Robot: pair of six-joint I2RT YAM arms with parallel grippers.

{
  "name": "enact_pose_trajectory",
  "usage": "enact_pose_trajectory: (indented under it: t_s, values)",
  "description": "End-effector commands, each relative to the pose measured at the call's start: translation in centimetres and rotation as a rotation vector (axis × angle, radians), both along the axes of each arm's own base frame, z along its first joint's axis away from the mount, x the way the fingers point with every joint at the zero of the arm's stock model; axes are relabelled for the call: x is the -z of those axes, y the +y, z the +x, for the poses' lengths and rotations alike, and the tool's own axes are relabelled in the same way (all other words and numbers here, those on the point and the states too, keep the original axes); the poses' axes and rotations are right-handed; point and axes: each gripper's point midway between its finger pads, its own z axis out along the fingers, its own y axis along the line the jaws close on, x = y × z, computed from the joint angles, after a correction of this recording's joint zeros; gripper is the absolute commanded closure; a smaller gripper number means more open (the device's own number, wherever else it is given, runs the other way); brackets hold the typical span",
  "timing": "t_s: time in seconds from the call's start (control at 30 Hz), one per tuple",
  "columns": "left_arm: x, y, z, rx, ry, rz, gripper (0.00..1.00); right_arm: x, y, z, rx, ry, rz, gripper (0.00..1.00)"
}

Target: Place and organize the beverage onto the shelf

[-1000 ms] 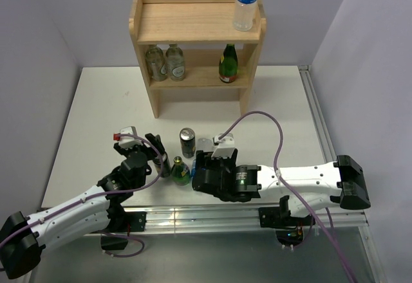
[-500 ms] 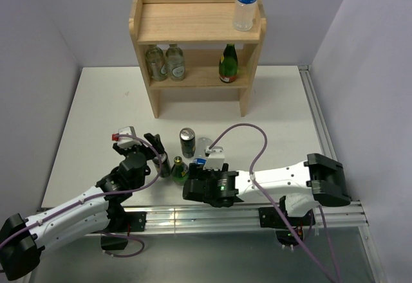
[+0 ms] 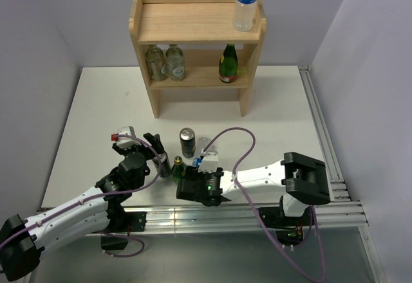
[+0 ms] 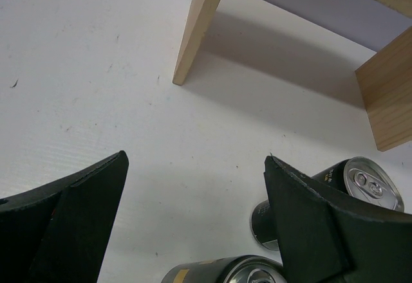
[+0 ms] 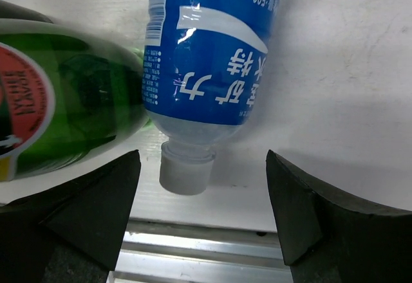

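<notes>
While the right tool [image 5: 203, 157] hovers spread over the water bottle [image 5: 206, 51], nothing is gripped. The bottle lies on the bench [image 3: 103, 103], lower centre of the top view, cap towards the near rail. A green bottle [image 5: 64, 109] sits close against its side at the left of the right wrist frame; contact cannot be confirmed. The left tool [image 4: 195, 161] is likewise spread and empty, near a dark can [image 4: 360, 183].

Recommendation: close across the labelled body, not the tapering neck. Slip one finger between the two bottles without knocking the green one. Lift level before carrying to the shelf [image 3: 193, 26].
</notes>
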Motion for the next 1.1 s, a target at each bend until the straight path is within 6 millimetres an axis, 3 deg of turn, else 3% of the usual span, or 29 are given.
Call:
enact_pose_trajectory:
  t_s: [0.0, 0.27, 0.4, 0.63, 0.67, 0.7, 0.83, 1.07]
  values:
    - [-0.8, -0.1, 0.1, -0.001, -0.021, -0.037, 0.06, -0.3, 1.4, 0.4, 0.043, -0.008, 0.040, 0.15]
    - [-0.8, -0.1, 0.1, -0.001, -0.021, -0.037, 0.06, 0.7, 1.0, 1.1, 0.076, -0.042, 0.002, 0.24]
    - [-0.9, -0.1, 0.1, -0.001, -0.021, -0.038, 0.06, 1.1, 0.9, 1.4, 0.084, -0.051, -0.013, 0.46]
    - [-1.0, 0.1, -0.1, -0.001, -0.027, -0.048, 0.06, 2.3, 0.5, 1.4, 0.095, -0.042, -0.036, 0.65]
    - [-0.9, 0.0, -0.1, 0.000, -0.026, -0.046, 0.06, 2.3, 0.4, 1.4, 0.097, -0.044, -0.041, 0.69]
    - [-1.0, 0.0, 0.0, 0.000, -0.027, -0.047, 0.06, 2.3, 0.3, 1.4, 0.099, -0.043, -0.045, 0.80]
    - [-1.0, 0.0, 0.0, -0.001, -0.026, -0.045, 0.06, 0.4, -1.1, 1.6, 0.122, -0.076, -0.064, 0.96]
    - [-0.9, 0.1, 0.0, -0.003, -0.025, -0.044, 0.06, -5.1, -4.1, 2.1, 0.173, -0.176, -0.083, 1.00]
